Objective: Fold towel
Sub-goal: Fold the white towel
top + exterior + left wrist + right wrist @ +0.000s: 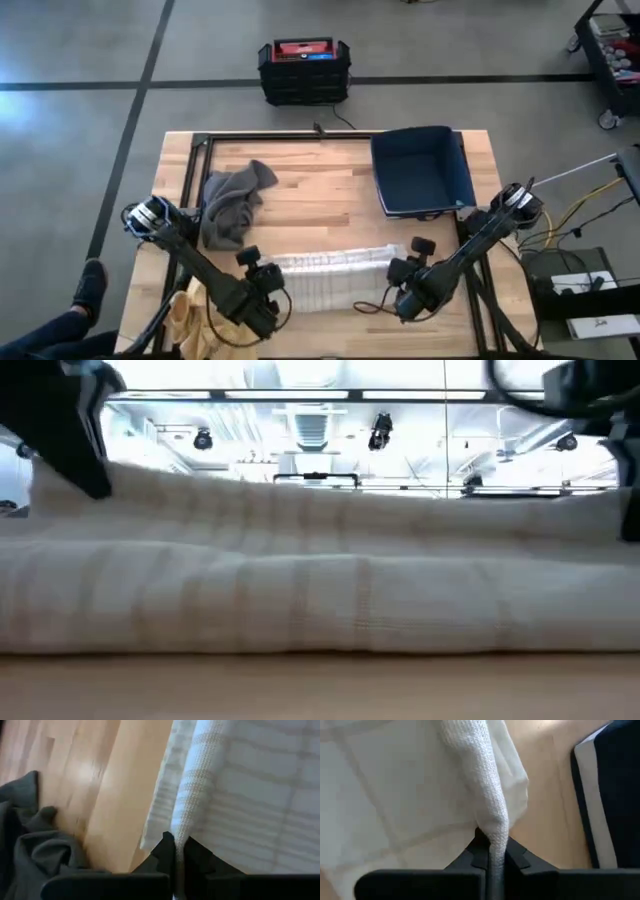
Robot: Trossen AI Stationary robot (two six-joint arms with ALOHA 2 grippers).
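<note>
Evidently soft and limp, the white waffle-weave cotton towel [335, 275] lies along the wooden table's [320, 200] near edge, left gripper [175, 851] and right gripper [492, 847] each pinching an end corner.

floor: grey concrete floor [90, 60] crossed by dark lines | furniture: light butcher-block wooden table [320, 185]; black stacked plastic crate [304, 70] on the floor beyond it | ceiling: bright white strip lighting [320, 395]; black hanging fixtures [380, 430]
</note>
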